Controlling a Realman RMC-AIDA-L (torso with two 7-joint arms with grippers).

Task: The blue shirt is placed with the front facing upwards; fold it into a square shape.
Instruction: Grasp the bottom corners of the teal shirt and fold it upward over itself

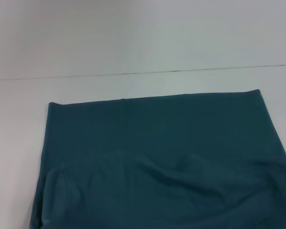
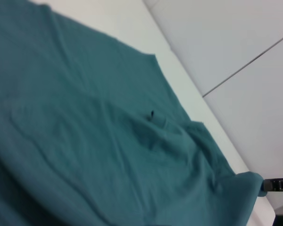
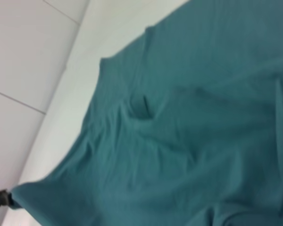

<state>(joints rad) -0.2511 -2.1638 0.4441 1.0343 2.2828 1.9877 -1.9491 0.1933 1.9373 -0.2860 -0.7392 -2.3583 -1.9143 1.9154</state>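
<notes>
The blue shirt [image 1: 157, 152] lies on the white table [image 1: 19, 143], plain teal side up, its far edge a straight line and its near part rumpled. No lettering shows. No gripper appears in the head view. In the left wrist view the shirt [image 2: 85, 122] runs to a raised corner pinched by the right gripper [image 2: 273, 184]. A small shadowed fold [image 2: 151, 114] sits mid-cloth. In the right wrist view the shirt [image 3: 203, 132] ends in another raised corner held by the left gripper [image 3: 0, 198].
The table's far edge [image 1: 133, 74] runs across the back with a pale wall behind it. Bare white tabletop lies left of the shirt and beyond its far edge. Pale floor panels [image 2: 236, 42] show past the table side.
</notes>
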